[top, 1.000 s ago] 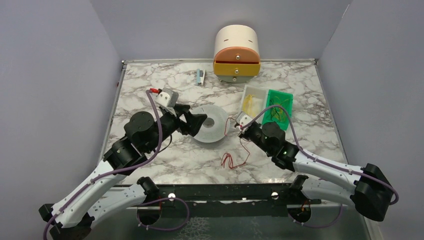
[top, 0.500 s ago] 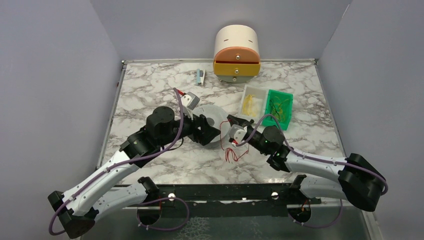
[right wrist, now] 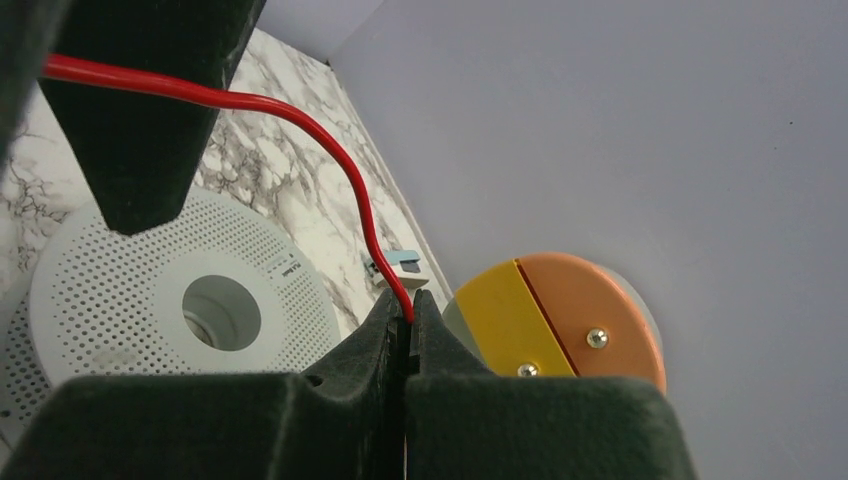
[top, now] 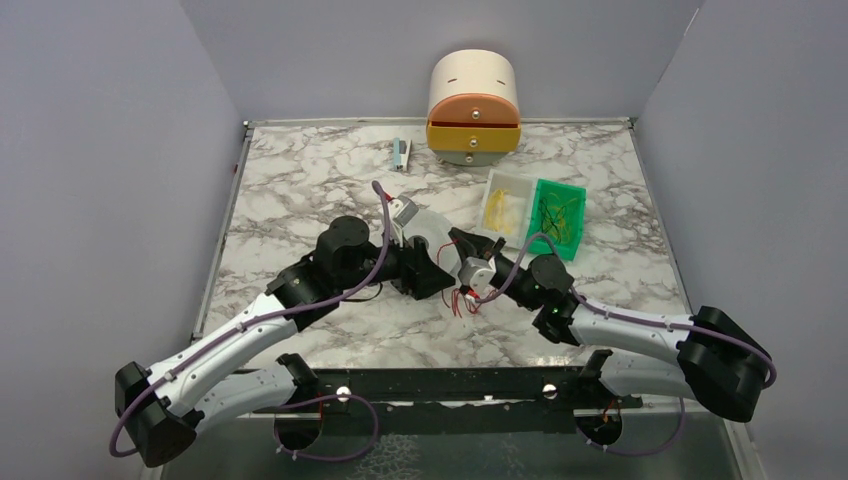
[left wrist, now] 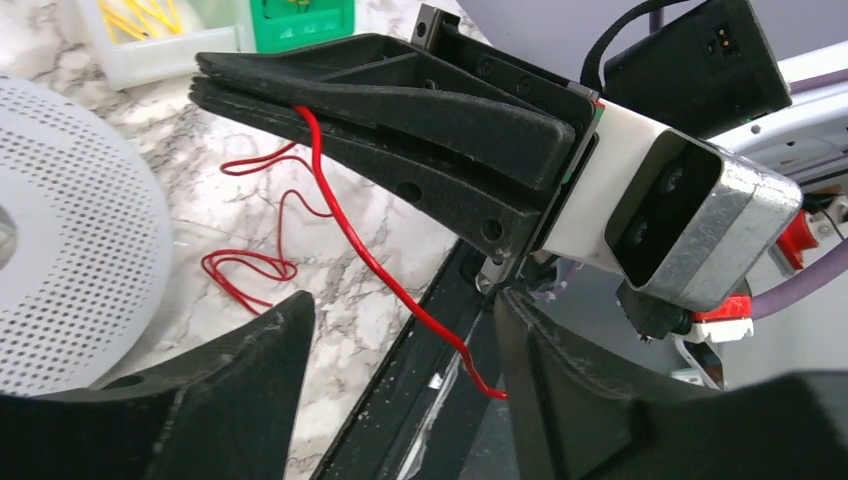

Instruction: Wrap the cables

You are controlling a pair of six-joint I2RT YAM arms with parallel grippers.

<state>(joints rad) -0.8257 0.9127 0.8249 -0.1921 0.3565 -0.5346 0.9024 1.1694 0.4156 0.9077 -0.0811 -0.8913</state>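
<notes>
Pinching the red cable (right wrist: 300, 115) between its closed fingers, the right gripper (right wrist: 407, 310) is raised over the marble table (top: 300, 180), just beside the white perforated spool (right wrist: 120, 290). In the left wrist view the same gripper (left wrist: 200, 80) shows both black fingers pressed together, and the cable (left wrist: 340, 220) comes out from between them and hangs down in a long curve. More of this cable lies in loose loops (left wrist: 245, 265) on the table, near the edge of the spool (left wrist: 70, 230).

The left gripper (left wrist: 400, 310) is released, with its fingers wide apart. The hanging cable crosses the gap between them, but I cannot tell if it touches them. From above, the left gripper (top: 425, 270) and the right gripper (top: 462, 243) meet close together at the near side of the spool (top: 430, 222), and the loops (top: 465, 300) lie below them.

A white tray (top: 500, 205) and a green tray (top: 558, 210) stand side by side to the right of the spool.
</notes>
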